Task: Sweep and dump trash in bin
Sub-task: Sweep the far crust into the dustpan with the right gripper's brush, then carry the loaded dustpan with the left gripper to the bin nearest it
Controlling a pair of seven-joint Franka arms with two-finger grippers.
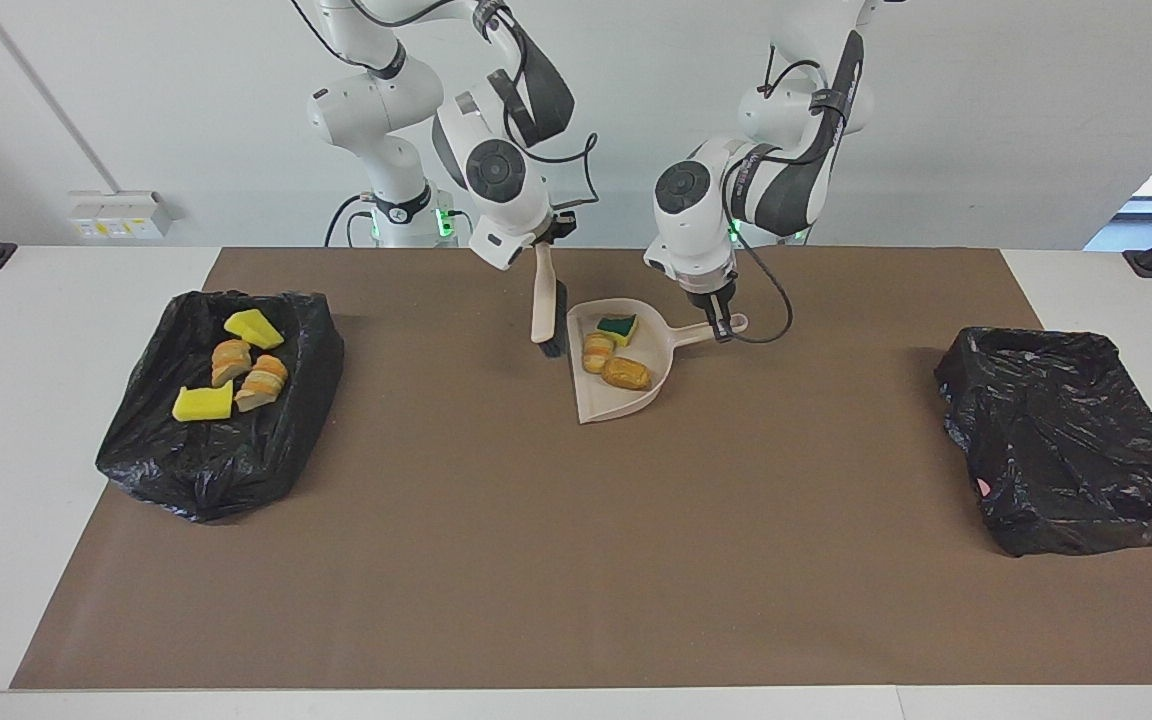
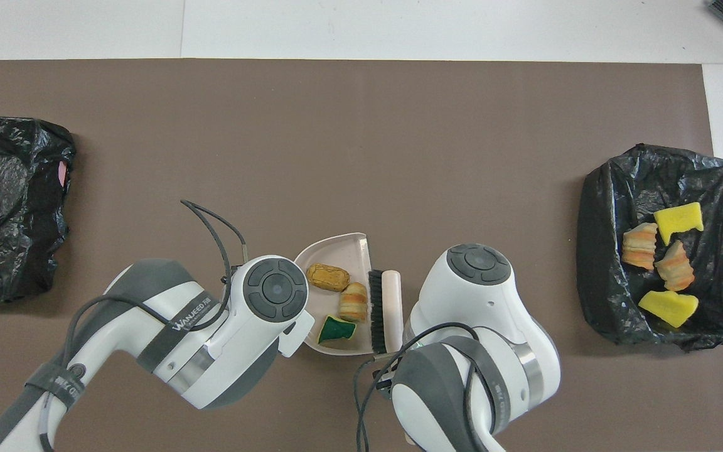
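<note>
Left pincer point(image 1: 722, 327) clamped on dustpan point(image 1: 604, 398) handle, right pincer point(image 1: 543, 243) clamped on brush point(image 1: 545, 312) beside it; three trash bits point(image 1: 616, 352) in pan, four in bin point(image 1: 236, 480) at right arm's end.

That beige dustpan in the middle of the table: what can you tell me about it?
The beige plastic dustpan is held just above the brown mat, a shallow scoop with raised walls and a short handle. The left gripper is shut on that handle. Inside lie a green-and-yellow sponge, a striped bread piece and a brown bun. The brush stands at its side.
</note>
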